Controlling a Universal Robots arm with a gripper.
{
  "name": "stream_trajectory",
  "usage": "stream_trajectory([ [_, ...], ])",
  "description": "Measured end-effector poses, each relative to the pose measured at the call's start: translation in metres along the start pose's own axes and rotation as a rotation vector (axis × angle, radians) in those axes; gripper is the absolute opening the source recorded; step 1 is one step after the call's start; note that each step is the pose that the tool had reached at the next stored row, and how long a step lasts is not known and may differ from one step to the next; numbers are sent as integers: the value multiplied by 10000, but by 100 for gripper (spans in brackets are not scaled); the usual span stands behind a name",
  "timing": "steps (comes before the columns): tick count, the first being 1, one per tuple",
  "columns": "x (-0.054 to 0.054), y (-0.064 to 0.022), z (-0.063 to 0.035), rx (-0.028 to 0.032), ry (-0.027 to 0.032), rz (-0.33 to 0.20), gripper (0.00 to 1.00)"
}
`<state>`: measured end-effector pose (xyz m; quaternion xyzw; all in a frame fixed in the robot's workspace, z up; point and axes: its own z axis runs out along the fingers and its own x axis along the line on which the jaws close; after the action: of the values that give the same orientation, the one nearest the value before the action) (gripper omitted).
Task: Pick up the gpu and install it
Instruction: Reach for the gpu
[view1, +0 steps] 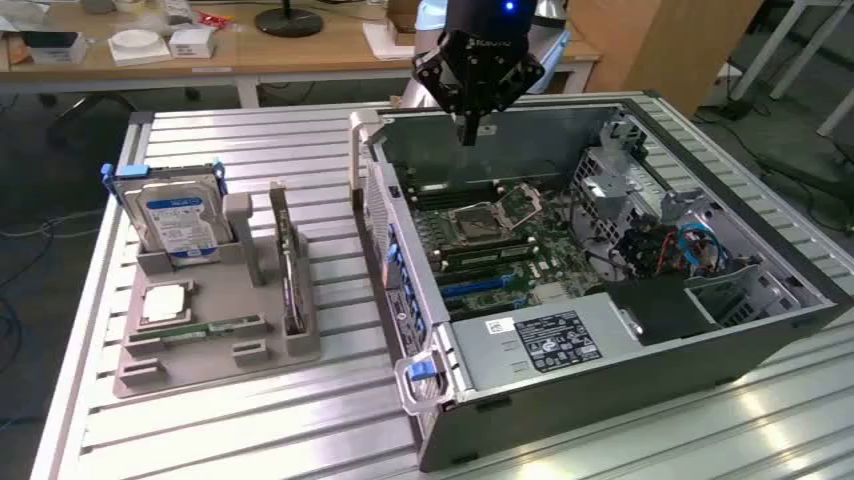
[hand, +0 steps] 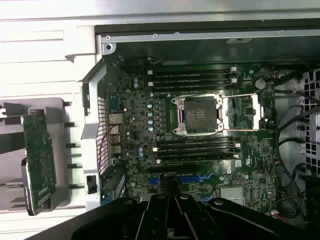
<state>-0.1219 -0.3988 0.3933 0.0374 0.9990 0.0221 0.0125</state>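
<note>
So the gripper (view1: 470, 137) is seen hanging point-down over the far rim of the open pc case (view1: 641, 400). Its two fingers are pressed together, tip against tip, and the gpu isn't held by it. In the wrist view the closed gripper (hand: 174, 186) is pointed down at the motherboard (hand: 150, 125), and the blue expansion slots (hand: 192, 177) are found just past its tips. A bit further in, the cpu socket (hand: 197, 115) is shown with its metal frame flipped open to one side. It's flanked by rows of dark memory slots (hand: 192, 80).

The case is laid on its side on a slatted metal table (view1: 267, 140), so the board is exposed from above. A tangle of cables (view1: 667, 245) is packed into the end toward the exterior view's right.

The gpu (view1: 287, 265) is parked well apart from the gripper, out on the table toward the exterior view's left of the case. It's stood on its long edge in a slot of a grey holder (view1: 214, 355) and is seen as a slim dark slab. A silver hard drive (view1: 180, 215) with a blue-white label is propped upright in that holder just beside it, on the side away from the case. A narrow green memory stick (view1: 214, 327) is stood on its long edge near the holder's front.
</note>
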Motion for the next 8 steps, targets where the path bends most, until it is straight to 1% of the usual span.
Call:
stream_trajectory([
  [4,11,-1,-1,1,-1,1,10],
  [8,67,-5,-2,0,0,0,10],
])
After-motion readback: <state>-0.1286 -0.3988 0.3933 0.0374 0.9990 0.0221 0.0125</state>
